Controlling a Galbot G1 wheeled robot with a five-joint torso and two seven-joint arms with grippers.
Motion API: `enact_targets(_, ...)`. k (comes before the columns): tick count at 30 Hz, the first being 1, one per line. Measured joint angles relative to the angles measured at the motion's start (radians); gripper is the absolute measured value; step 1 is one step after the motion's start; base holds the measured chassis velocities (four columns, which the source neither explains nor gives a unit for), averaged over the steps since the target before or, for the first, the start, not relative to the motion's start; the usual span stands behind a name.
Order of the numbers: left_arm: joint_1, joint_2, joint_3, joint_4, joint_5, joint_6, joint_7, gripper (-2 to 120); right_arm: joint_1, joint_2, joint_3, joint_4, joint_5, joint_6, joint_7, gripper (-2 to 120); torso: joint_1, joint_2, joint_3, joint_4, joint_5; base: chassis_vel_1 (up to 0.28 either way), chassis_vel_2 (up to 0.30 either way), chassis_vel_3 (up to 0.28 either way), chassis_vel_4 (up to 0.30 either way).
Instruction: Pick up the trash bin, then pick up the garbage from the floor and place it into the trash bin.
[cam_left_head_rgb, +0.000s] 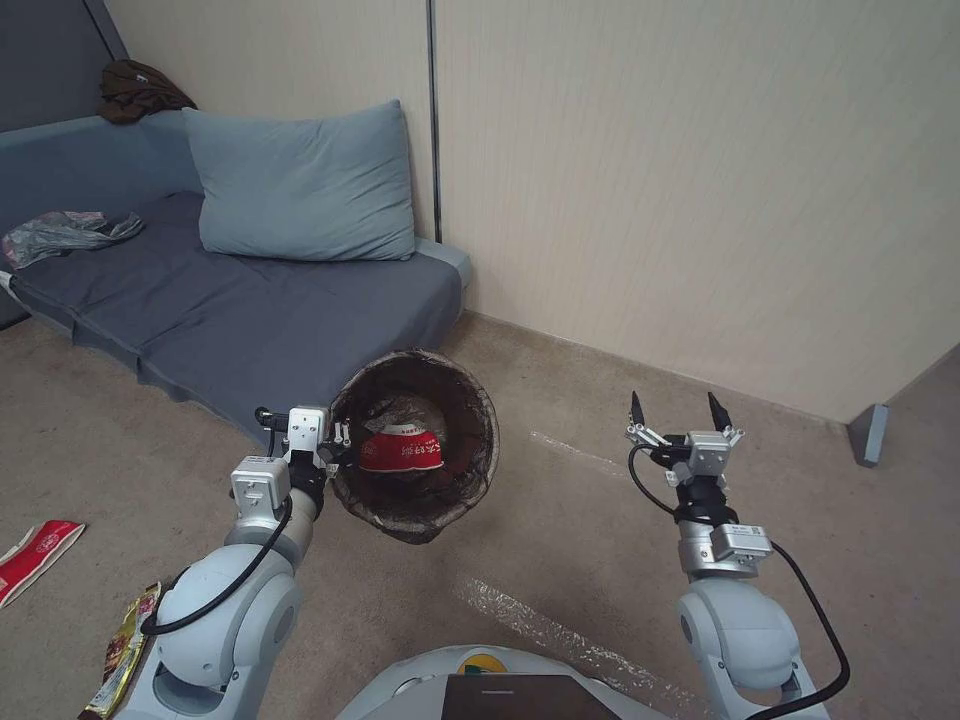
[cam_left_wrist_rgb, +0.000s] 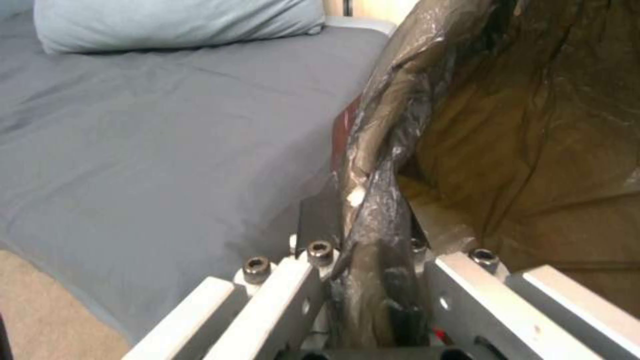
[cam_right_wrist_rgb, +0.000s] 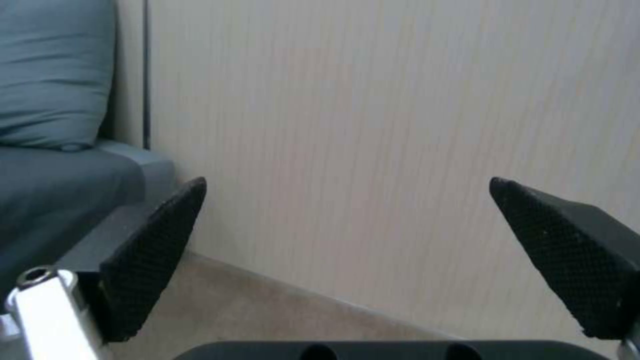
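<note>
Beige carpet (cam_left_head_rgb: 560, 540) ran to a panelled wall. Left gripper (cam_left_head_rgb: 338, 447) pinched the trash bin (cam_left_head_rgb: 470, 440) rim, holding it off the floor, a red-and-white wrapper (cam_left_head_rgb: 402, 452) inside. Right gripper (cam_left_head_rgb: 680, 412) hung spread, empty; wall beyond.

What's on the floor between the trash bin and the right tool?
A strip of clear plastic in the head view, between the trash bin and the right tool.

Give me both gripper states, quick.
Left gripper: shut on the trash bin rim, holding it off the floor.
Right gripper: open, empty, held in the air facing the wall.
</note>
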Motion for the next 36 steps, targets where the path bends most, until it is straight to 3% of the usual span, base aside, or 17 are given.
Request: enact_targets(36, 0.009, -0.006, -0.006, -0.013, -0.047, 0.008, -0.024, 0, 0.002, 0.008, -0.010, -0.012, -0.006, 0.008, -0.006, 100, 0.000, 0.000, 0.000, 0.0000, 0.0000, 0.038, 0.034, 0.036, 0.034)
